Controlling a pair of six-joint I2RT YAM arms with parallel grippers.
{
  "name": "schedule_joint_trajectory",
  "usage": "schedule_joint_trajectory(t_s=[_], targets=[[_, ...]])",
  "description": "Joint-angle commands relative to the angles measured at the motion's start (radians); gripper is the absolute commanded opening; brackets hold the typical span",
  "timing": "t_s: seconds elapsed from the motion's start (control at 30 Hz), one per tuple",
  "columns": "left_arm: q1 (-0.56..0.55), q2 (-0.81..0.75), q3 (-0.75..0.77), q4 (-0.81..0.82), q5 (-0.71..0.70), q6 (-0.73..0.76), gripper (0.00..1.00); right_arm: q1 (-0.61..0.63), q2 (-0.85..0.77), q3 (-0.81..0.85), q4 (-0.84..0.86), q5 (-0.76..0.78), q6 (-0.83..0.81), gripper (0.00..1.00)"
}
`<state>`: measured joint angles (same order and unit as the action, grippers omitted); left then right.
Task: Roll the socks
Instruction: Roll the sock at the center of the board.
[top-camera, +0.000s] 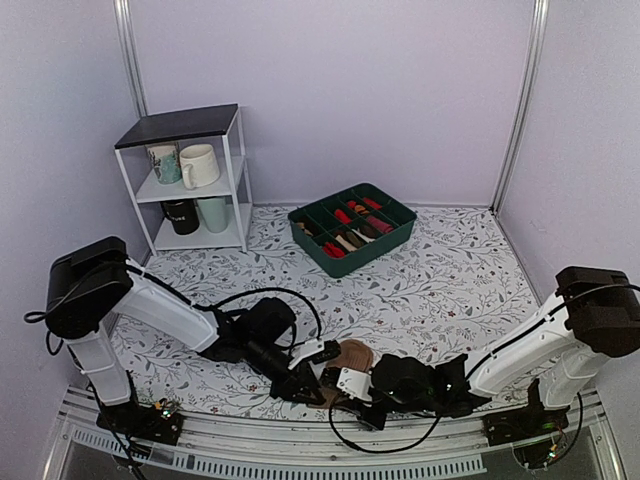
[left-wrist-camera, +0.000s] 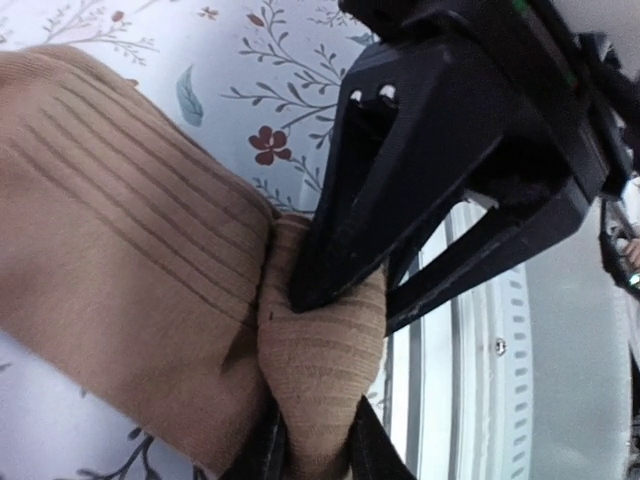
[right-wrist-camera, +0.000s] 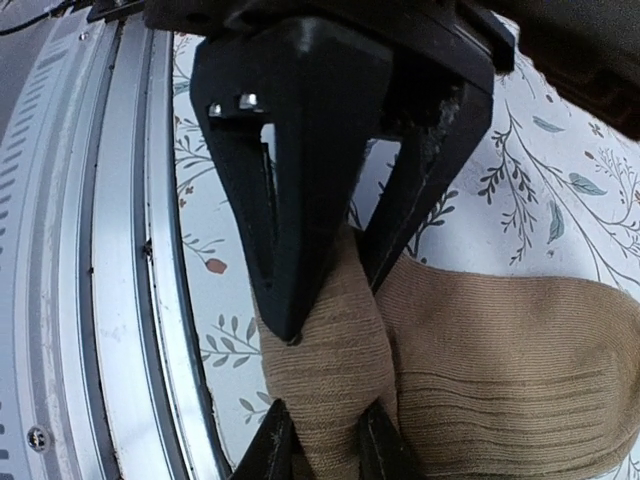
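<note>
The left gripper (left-wrist-camera: 320, 452) has its fingers pinched on a raised fold of the socks (left-wrist-camera: 130, 250). The right gripper (right-wrist-camera: 323, 452) clamps the same fold from the opposite side. The tan strip lies on the floral table (top-camera: 450, 270) at six o'clock, just beside the near rail (top-camera: 300, 450).
</note>
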<state>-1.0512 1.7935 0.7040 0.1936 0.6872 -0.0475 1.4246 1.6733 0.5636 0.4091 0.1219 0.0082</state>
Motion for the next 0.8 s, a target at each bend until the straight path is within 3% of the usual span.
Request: schedule_joint_trajectory(t_s=[0.0, 0.03, 0.07, 0.17, 0.2, 0.27, 0.3, 0.5, 0.77], targets=[[-0.007, -0.099, -0.062, -0.002, -0.147, 0.046, 0.23, -0.013, 0.054, -0.047, -0.133, -0.117, 0.120, 0.15], [-0.006, -0.129, -0.077, 0.019, -0.163, 0.056, 0.29, -0.022, 0.045, -0.056, -0.133, -0.129, 0.132, 0.15], [-0.006, -0.171, -0.095, 0.038, -0.175, 0.065, 0.44, -0.032, 0.034, -0.069, -0.130, -0.149, 0.147, 0.15], [-0.012, -0.269, -0.156, 0.106, -0.187, 0.103, 0.49, -0.090, 0.016, -0.081, -0.129, -0.284, 0.173, 0.15], [-0.020, -0.297, -0.177, 0.127, -0.194, 0.124, 0.56, -0.118, 0.014, -0.082, -0.134, -0.326, 0.177, 0.15], [-0.042, -0.343, -0.201, 0.143, -0.221, 0.173, 0.79, -0.155, 0.008, -0.079, -0.147, -0.400, 0.199, 0.15], [-0.053, -0.353, -0.210, 0.150, -0.232, 0.197, 0.96, -0.175, 0.008, -0.078, -0.153, -0.438, 0.207, 0.15], [-0.074, -0.294, -0.222, 0.210, -0.249, 0.252, 0.99, -0.287, 0.076, -0.060, -0.179, -0.628, 0.305, 0.16], [-0.105, -0.202, -0.176, 0.194, -0.265, 0.312, 0.99, -0.310, 0.151, -0.018, -0.200, -0.675, 0.356, 0.16]])
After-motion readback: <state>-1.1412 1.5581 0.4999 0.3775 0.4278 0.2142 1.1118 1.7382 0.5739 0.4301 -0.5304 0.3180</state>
